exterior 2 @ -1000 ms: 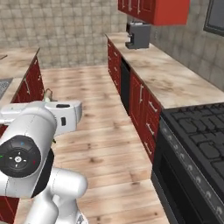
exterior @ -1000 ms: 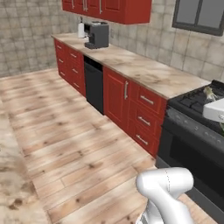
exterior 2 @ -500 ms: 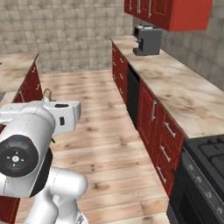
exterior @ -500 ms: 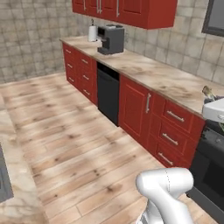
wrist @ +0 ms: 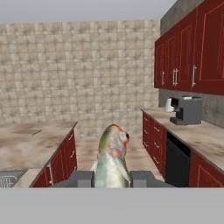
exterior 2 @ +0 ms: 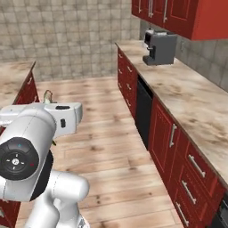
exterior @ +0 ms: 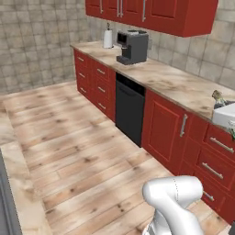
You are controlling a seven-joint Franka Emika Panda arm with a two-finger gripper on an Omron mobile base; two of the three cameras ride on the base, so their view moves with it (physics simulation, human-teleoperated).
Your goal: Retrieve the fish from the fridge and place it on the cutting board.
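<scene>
In the hand view the fish [wrist: 113, 155], greenish-grey with a reddish head, stands upright between my gripper's [wrist: 112, 178] two dark fingertips [wrist: 82, 178], which are shut on it. In the right base view a thin end of the fish [exterior 2: 48, 96] sticks up beyond the white hand [exterior 2: 62, 116], held out over the wooden floor to the left of the arm. The fridge and the cutting board are out of view.
A run of red cabinets [exterior: 165, 124] under a marbled counter [exterior: 179, 82] lines the right side, with a black dishwasher [exterior: 129, 110] and a grey coffee machine [exterior: 133, 46]. A second counter [wrist: 30, 142] with a sink [wrist: 8, 178] lies to the left. Wooden floor [exterior: 78, 142] runs between them.
The whole picture has shifted as the base moved: the stove slid out on the right and the coffee machine and dishwasher came nearer. The fish stays in the gripper.
</scene>
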